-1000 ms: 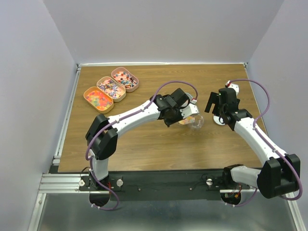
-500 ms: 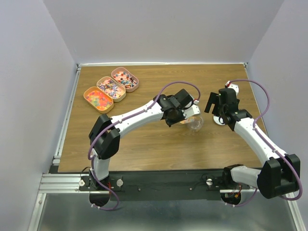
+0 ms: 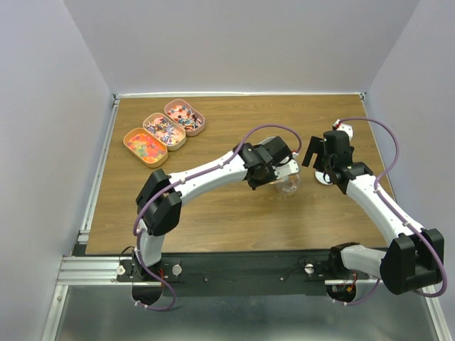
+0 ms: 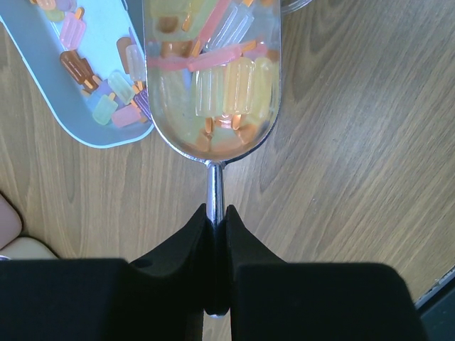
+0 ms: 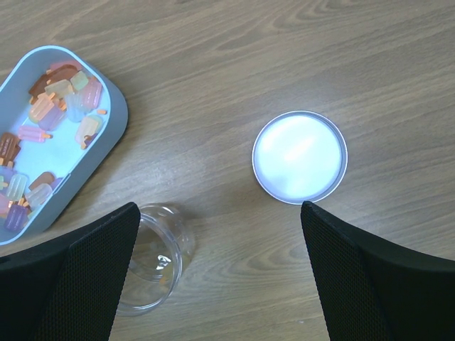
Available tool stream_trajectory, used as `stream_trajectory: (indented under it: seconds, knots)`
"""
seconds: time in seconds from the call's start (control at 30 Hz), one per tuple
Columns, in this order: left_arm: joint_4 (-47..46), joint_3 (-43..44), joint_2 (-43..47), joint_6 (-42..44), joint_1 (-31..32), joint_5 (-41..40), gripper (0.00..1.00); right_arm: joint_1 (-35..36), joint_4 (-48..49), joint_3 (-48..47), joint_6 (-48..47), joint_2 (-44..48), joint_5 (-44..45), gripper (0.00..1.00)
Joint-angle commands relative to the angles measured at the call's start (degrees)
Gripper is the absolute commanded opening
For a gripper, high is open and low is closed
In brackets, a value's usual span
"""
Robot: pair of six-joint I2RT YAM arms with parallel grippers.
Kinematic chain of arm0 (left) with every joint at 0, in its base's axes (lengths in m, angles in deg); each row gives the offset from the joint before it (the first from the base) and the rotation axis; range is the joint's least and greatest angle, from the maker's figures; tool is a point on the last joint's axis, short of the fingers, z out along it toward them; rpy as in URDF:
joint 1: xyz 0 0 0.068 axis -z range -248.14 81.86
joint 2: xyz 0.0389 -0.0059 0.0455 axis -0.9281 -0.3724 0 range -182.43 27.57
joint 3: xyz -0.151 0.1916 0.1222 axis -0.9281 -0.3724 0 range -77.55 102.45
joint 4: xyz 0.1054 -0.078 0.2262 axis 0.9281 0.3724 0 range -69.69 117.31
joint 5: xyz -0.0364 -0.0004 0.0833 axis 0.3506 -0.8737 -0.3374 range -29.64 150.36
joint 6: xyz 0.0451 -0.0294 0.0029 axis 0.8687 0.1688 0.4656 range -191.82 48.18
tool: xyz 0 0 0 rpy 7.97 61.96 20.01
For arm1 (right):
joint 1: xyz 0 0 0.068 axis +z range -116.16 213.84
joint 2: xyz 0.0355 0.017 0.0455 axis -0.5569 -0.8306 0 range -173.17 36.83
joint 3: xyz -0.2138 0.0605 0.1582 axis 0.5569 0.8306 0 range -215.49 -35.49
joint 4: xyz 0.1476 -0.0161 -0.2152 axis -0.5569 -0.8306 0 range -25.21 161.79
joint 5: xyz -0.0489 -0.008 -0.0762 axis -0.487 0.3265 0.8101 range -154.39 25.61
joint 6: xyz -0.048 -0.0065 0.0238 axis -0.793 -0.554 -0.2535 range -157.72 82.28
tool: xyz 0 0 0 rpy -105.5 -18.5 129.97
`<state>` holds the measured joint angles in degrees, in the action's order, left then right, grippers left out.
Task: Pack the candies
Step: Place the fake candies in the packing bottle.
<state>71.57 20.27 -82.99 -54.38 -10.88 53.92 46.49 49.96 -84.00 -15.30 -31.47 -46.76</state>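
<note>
My left gripper (image 4: pixel 215 210) is shut on the thin handle of the silver scoop (image 4: pixel 213 135). The scoop bowl holds several candies (image 4: pixel 226 89), popsicle-shaped in yellow, pink and orange. It hangs just right of a pale blue tray (image 4: pixel 106 135) holding more candies (image 4: pixel 106 106). The empty clear glass jar (image 5: pixel 146 259) stands next to the tray (image 5: pixel 106 135); its rim shows at the top of the left wrist view (image 4: pixel 295 6). From above, the left gripper (image 3: pixel 276 169) is at the jar (image 3: pixel 288 185). My right gripper (image 5: pixel 220 284) is open and empty above the jar's white lid (image 5: pixel 299 156).
Three oval tins (image 3: pixel 164 131) of mixed sweets stand in a row at the back left of the wooden table (image 3: pixel 213 213). The lid (image 3: pixel 323 178) lies flat under the right gripper (image 3: pixel 320 158). Grey walls close in the sides.
The left arm has turned its wrist slightly, keeping the filled scoop near the jar. The right arm has not moved.
</note>
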Motion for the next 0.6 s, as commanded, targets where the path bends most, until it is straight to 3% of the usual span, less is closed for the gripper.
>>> stream_trajectory:
  seconds: [0.0,0.57]
  knots:
    - [2.43,0.62,0.7,1.11,0.84,-2.44,0.0,0.01,1.7,1.23,-0.18,1.32,-0.49,1.0]
    - [4.02,-0.09,1.32,1.73,4.62,-10.08,0.0,0.01,2.14,1.49,-0.18,0.97,-0.67,1.0]
